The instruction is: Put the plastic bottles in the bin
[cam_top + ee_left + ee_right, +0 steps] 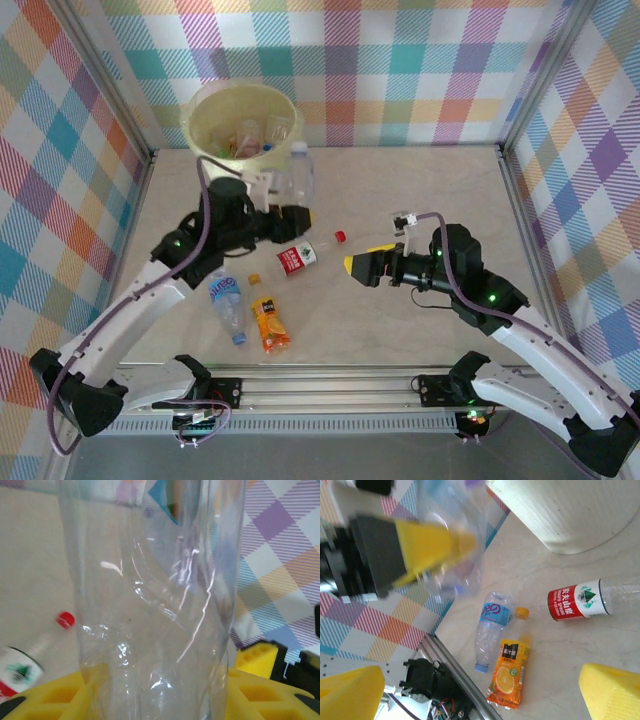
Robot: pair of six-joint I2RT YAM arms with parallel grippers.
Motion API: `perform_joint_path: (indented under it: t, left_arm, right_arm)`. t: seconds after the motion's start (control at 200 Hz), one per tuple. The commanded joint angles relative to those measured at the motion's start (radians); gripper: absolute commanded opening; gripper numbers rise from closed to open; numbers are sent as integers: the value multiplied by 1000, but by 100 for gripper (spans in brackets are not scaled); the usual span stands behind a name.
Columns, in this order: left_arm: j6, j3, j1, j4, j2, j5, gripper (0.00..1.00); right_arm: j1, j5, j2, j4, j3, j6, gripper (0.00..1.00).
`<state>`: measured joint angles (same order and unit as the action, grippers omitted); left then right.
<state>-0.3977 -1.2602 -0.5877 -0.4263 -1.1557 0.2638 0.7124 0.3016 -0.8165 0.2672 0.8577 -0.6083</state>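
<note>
Plastic bottles [254, 140], lot one: several lie in a heap at the bottom of the bin [203, 103], clear bodies with a pinkish label showing among them. How many cannot be told through the rim. The bin stands on the bench [420, 200] at its far edge, against the checked back wall.

Item, clear bottle [298, 175]: upright, white cap on top, just beside the bin on the right, outside it and not over the opening. The left pincer [297, 213] is opening around its lower body. In the left wrist view the yellow fingers [59, 696] sit either side of the transparent wall [150, 605].

Item, red-labelled bottle [297, 258]: on its side on the bench, nearer the arms than the bin, red cap pointing away to the right. No pincer touches it.

Item, blue-labelled bottle [227, 298]: on its side, further from the bin than the red-labelled one, blue cap toward the arm bases.

Item, orange juice bottle [270, 325]: on its side just beside the blue-labelled bottle, furthest of all from the bin.

Right pincer [360, 265]: well apart from the bin to its right, jaws spread wide with nothing between them, fingers [612, 692] pointing toward the red-labelled bottle.
</note>
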Motion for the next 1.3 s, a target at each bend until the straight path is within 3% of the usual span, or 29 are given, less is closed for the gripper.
perform_joint_path:
  t: [0.0, 0.36, 0.7, 1.07, 1.295]
  left_arm:
    - [136, -147, 79, -166, -60, 3, 52]
    - [270, -675, 272, -404, -403, -178, 54]
    - [237, -1143, 429, -588, -768, -180, 53]
    - [171, -1102, 505, -594, -829, -159, 53]
    - [152, -989, 514, -533, -763, -170, 62]
  right_arm:
    - [-5, 37, 0, 10, 15, 39, 100]
    - [-5, 22, 53, 46, -11, 62, 100]
    - [-6, -17, 99, 100, -33, 64, 100]
    - [-5, -47, 93, 121, -39, 63, 100]
    - [-5, -61, 88, 132, -40, 55, 100]
